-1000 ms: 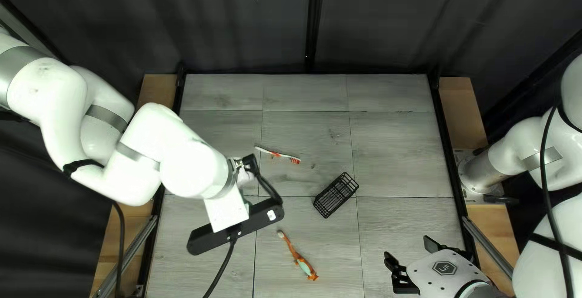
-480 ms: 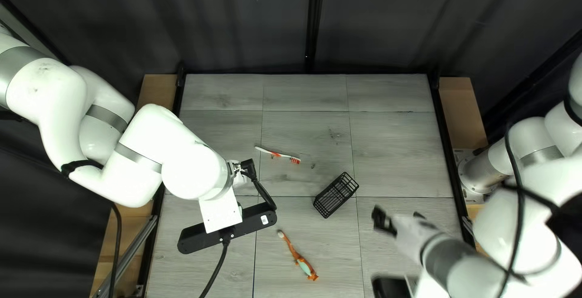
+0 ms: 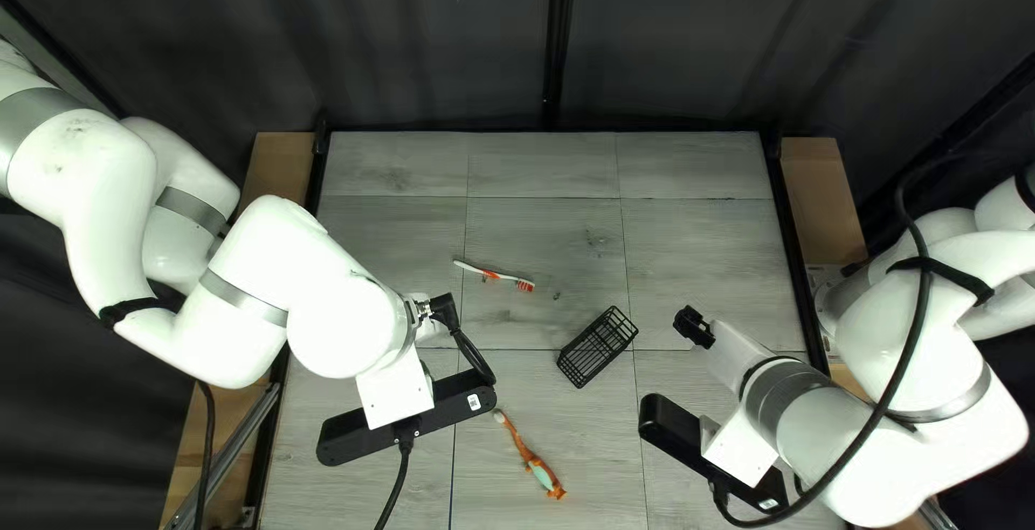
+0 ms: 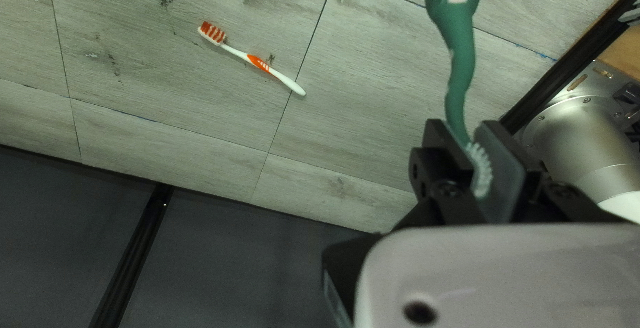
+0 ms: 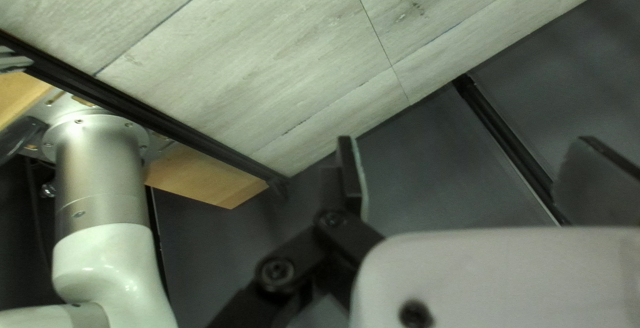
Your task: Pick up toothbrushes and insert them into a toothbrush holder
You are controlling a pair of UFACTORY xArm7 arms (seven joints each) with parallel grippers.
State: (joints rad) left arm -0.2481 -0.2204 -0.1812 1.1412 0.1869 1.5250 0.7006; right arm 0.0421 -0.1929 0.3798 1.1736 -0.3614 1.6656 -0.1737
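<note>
Green toothbrush points handle-outward, bristles seemingly pinched.

Bench: matt, wood-grained
Holder: matt black
Orange-and-white toothbrush: smooth plastic
Green toothbrush: smooth plastic
Curtain: matt cloth
Right arm's base: smooth, satin-like metal

A grey wood-grained table stands against a dark curtain.
</note>
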